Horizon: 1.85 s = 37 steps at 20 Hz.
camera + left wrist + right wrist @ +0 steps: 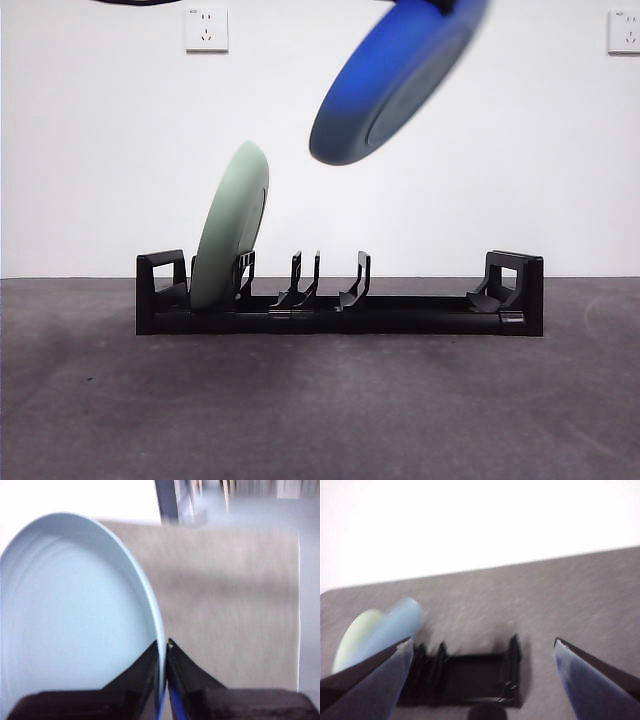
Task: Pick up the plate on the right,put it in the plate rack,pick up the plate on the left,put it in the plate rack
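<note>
A blue plate [395, 85] hangs tilted and motion-blurred in the air above the middle of the plate rack [400, 315]. My left gripper [162, 642] is shut on this plate's rim, and its pale blue inside [75, 610] fills the left part of the left wrist view. A pale green plate [232, 225] stands on edge in the rack's left slots, leaning right. My right gripper [482, 641] is open and holds nothing. It hovers high over the rack [470, 675], with the green plate [355, 635] and the blue plate [395, 622] visible past one jaw.
The rack's middle and right prongs [355, 280] hold nothing. A grey tabletop [320, 410] runs in front of the rack, with a white wall and two sockets [206, 28] behind. A black arm tip [130, 2] shows at the top edge.
</note>
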Available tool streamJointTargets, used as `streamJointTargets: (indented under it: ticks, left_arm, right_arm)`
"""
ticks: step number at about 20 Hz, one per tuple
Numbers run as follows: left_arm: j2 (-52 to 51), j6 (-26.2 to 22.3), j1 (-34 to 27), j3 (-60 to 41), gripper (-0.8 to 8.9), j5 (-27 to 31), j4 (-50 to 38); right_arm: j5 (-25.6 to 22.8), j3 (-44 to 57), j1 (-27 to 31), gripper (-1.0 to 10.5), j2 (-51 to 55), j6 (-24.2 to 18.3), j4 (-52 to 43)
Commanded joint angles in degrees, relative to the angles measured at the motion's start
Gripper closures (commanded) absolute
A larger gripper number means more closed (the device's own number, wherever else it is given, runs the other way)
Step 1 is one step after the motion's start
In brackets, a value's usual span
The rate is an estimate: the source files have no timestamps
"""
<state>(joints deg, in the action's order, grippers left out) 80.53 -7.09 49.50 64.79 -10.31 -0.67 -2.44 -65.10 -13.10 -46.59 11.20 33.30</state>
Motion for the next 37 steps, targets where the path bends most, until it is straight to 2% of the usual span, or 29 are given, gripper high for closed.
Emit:
streamJointTargets:
  ticks: [1,5,9,13,15,22,37]
  left_arm:
    - [1.3,13.8,-4.0,-0.3,8.23,-5.6,-8.0]
    - [4.2,24.3,-8.2,-0.3,8.23,-9.2,-17.3]
    - [8.5,31.0,-10.1,-0.3,8.23,-9.4,-23.9]
    - [12.7,36.3,-11.4,-0.3,8.23,-7.1,-30.0]
    - [14.4,38.1,-11.9,-0.3,8.23,-4.1,-32.0]
    - [17.2,38.8,-13.1,-0.3,8.23,0.3,-33.7]
    - [22.1,38.2,-13.6,-0.3,8.23,0.8,-33.0]
  right_arm:
    - [-2.3,-0.1,0.0,4.8,2.0,-1.7,-0.5]
    - [-2.5,-0.1,0.0,4.8,3.6,-1.7,0.0]
    - [-2.6,-0.1,0.0,4.8,3.6,-1.7,1.6]
    - [-2.6,-0.1,0.0,4.8,3.1,-2.1,3.2]
    - [-2.6,-0.1,0.0,4.8,2.7,-2.2,3.7]
    - [-2.6,-0.1,0.0,4.8,1.5,-2.3,3.7]
    - [-2.5,-0.1,0.0,4.8,-2.6,-2.3,3.4]
